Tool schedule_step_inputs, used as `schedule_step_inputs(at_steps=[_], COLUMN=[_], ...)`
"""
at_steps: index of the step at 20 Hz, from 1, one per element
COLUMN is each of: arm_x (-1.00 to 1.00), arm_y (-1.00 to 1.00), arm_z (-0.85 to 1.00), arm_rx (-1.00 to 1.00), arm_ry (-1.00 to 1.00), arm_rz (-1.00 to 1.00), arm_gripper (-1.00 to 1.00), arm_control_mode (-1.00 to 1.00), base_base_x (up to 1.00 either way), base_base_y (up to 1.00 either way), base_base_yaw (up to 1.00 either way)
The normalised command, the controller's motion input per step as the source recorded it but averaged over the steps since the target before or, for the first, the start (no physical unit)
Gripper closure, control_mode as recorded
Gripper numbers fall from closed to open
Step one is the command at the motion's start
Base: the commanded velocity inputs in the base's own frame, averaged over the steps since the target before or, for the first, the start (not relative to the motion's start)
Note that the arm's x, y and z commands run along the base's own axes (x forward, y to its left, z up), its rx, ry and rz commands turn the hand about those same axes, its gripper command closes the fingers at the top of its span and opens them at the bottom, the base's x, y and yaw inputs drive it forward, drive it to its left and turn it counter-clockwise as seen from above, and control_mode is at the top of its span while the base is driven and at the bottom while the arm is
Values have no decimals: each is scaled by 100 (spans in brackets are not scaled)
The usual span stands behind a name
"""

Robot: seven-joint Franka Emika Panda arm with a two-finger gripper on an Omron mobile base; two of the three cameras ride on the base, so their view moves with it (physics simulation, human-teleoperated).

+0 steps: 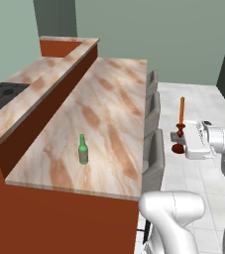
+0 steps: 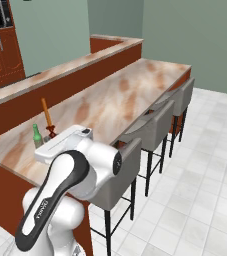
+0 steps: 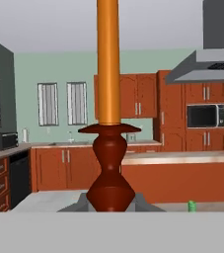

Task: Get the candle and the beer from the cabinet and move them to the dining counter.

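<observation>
My gripper (image 1: 180, 140) is shut on the candle's (image 1: 182, 113) dark red-brown holder. The orange taper stands upright, off the right edge of the dining counter (image 1: 109, 99) and above the stools. In the hand view the candle (image 3: 108, 64) rises right in front of the camera, with the gripper (image 3: 111, 207) clamped at its base. The beer (image 1: 83, 150), a small green bottle, stands upright on the dining counter near its front end. From the right base view the candle (image 2: 46, 114) appears just right of the beer (image 2: 36, 136), with its base behind my hand. The wall cabinet (image 3: 138, 101) is far across the room.
Grey bar stools (image 1: 152, 149) line the right side of the dining counter (image 2: 115, 100). A raised ledge and a counter with a black cooktop (image 1: 0, 96) lie to its left. White tiled floor (image 2: 195, 165) is open to the right. A range hood (image 3: 207, 64) and a microwave (image 3: 202, 116) are in the distance.
</observation>
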Motion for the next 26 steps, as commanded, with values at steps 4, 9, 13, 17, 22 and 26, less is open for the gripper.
schedule_step_inputs(at_steps=[4, 9, 13, 17, 22, 26], arm_x=[9, 10, 11, 12, 14, 15], arm_y=[26, 25, 25, 22, 19, 20], arm_z=[-35, -37, -39, -35, -27, -24], arm_rx=[0, 0, 1, 5, 9, 8], arm_ry=[0, 0, 0, 0, 0, 0], arm_rz=[0, 0, 0, 0, 0, 0], arm_gripper=[100, 100, 100, 100, 100, 100], arm_control_mode=[-100, -100, -100, -100, -100, -100], base_base_x=[0, 0, 0, 0, 0, 0], base_base_y=[0, 0, 0, 0, 0, 0], base_base_yaw=[0, 0, 0, 0, 0, 0])
